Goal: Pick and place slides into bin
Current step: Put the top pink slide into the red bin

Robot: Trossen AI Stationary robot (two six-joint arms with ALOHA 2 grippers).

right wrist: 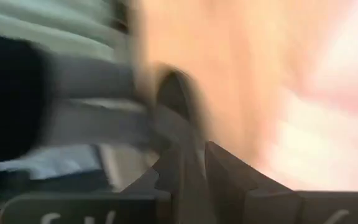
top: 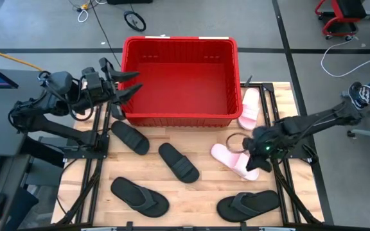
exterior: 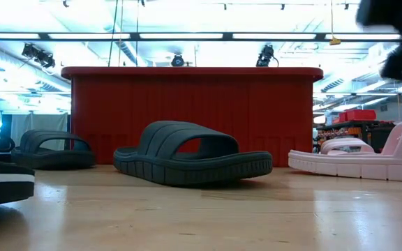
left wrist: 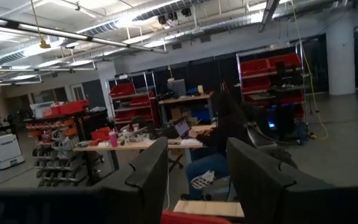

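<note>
Right gripper point(top: 254, 154) over pink slide point(top: 231, 160); bin point(top: 180, 119) (red) behind.

bin point(top: 180, 117): glossy ribbed red plastic | table point(top: 198, 192): smooth pale wood | black slide point(exterior: 192, 164): matt ridged foam

Empty red bin point(top: 180, 45), six slides on table point(top: 191, 205), right gripper point(top: 257, 154) over pink slide point(top: 233, 160)

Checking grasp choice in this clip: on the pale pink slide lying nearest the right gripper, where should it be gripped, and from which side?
Grip the raised strap of the pale pink slide, coming from above. The slide lies sole-down on the table, so its arched strap stands clear of the footbed, as the low view shows. The right gripper is already over it.
</note>
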